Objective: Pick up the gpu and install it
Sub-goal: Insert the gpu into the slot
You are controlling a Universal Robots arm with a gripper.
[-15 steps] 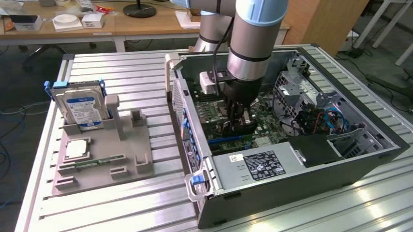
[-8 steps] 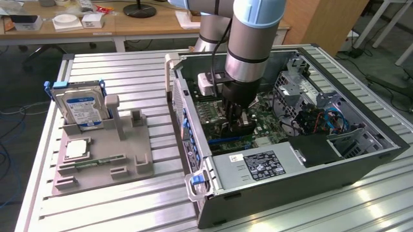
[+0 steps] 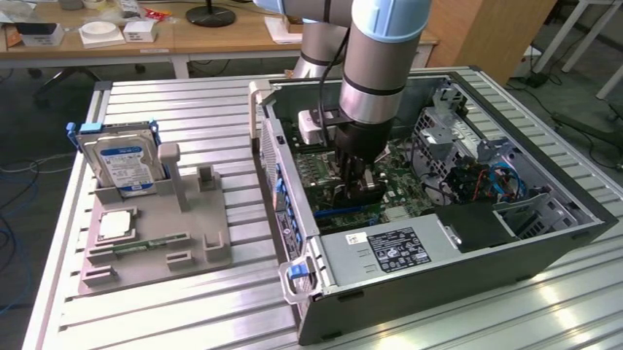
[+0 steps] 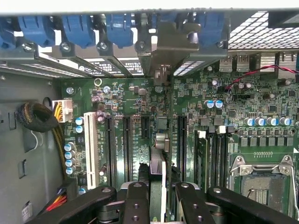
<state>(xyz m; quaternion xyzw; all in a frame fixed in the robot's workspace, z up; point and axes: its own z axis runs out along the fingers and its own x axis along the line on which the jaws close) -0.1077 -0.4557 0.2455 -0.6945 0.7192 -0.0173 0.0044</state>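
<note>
The gripper (image 3: 358, 186) is seen low inside the open pc box (image 3: 545, 240), hung from the big grey arm (image 3: 380, 65). It is clenched on the gpu (image 4: 158, 163). The thin card is held on its edge, w/ one black finger (image 4: 135, 200) pressed on each flat side.

The gpu is found right btw the fingers & stretches out ahead of the gripper. Its silver end piece (image 4: 170, 44) is seen at the far end, up by the pc box's back wall, just beside the blue clips (image 4: 77, 28). The green board (image 4: 140, 102) is spread out under the gripper. The card is held over it, btw two long black slots (image 4: 126, 140). It can't be told if the card's bottom edge is in a slot or just above one.

A white slot (image 4: 91, 142) is seen a bit further off to one side of the gripper. The square metal chip spot (image 4: 264, 179) is seen off to the other side.

Outside the pc box, well apart from the gripper, a grey holder (image 3: 195, 248) is set on the metal table (image 3: 195, 109). A hard drive (image 3: 122, 164) w/ a blue label is stood up in it, & a small green stick (image 3: 151, 244) is laid flat in it.
</note>
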